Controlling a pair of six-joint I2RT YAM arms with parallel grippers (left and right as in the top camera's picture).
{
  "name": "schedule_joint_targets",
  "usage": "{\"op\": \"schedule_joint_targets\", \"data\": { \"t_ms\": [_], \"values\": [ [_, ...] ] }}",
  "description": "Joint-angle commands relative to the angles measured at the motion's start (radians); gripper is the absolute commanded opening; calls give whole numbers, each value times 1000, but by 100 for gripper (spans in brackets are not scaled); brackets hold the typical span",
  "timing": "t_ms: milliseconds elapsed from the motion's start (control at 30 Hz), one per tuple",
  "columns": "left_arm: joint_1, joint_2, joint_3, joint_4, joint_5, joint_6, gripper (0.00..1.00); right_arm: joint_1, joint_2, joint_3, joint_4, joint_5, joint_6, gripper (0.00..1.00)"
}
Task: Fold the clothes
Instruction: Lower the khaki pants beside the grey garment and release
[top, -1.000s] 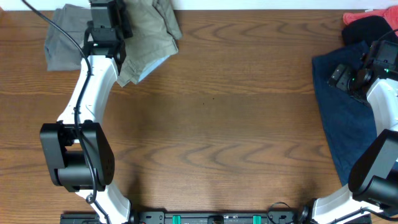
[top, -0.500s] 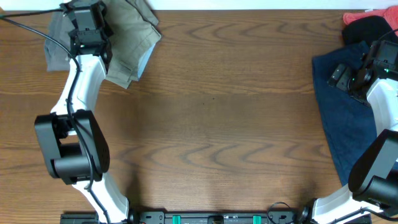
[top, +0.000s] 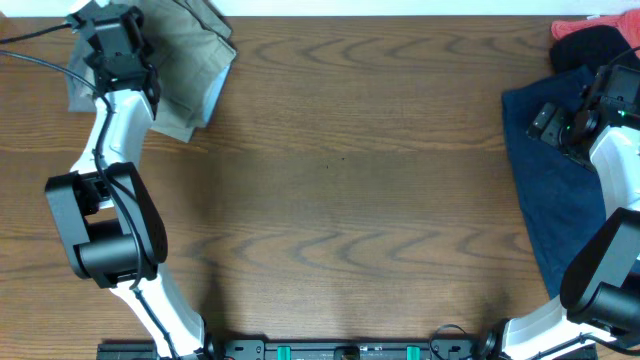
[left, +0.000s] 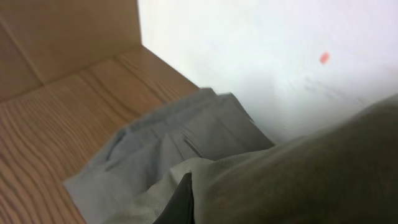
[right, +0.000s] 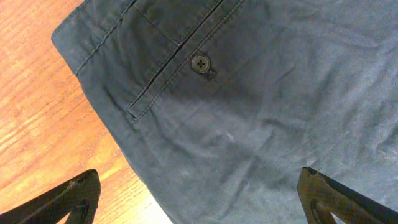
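Jaws of my left gripper (top: 112, 40) are pinching the khaki shorts (top: 190, 60) at the table's (top: 350, 180) far-left corner, and bare wood is stretching between my arms. Left wrist: the shorts are draping beside grey cloth (left: 180, 137) by the wall. Right wrist: my right gripper (right: 199, 194), spread wide, is hovering over the navy garment's (right: 249, 124) edge.

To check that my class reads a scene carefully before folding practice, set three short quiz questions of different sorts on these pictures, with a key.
1. True or false: the right gripper is open over the navy garment.
2. Which item does the left gripper hold? A white towel, B khaki shorts, C striped sock.
3. What small fastener shows on the navy garment in the right wrist view?
Key: 1 true; 2 B; 3 a button.
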Motion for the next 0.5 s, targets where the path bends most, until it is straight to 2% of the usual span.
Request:
{"op": "schedule_joint_targets", "data": {
  "t_ms": [0, 67, 133, 200, 267, 300, 333, 467],
  "values": [
    [26, -9, 26, 32, -45, -9, 6, -2, -23, 10, -1, 6, -10, 99],
    [29, -6, 26, 33, -45, -9, 12, -2, -23, 10, -1, 6, -10, 99],
    [30, 3, 26, 34, -45, -9, 34, -2, -23, 10, -1, 6, -10, 99],
    [30, 17, 26, 33, -45, -8, 40, -2, -23, 10, -1, 6, -10, 99],
    [31, 33, 26, 32, -45, -8, 54, -2, -23, 10, -1, 6, -10, 99],
    [31, 41, 26, 32, -45, -8, 65, -2, -23, 10, -1, 6, -10, 99],
    [32, 50, 26, 32, -45, -6, 71, -2, -23, 10, -1, 6, -10, 99],
    [32, 55, 26, 25, -45, 44, 71, -2, -23, 10, -1, 6, -10, 99]
  ]
}}
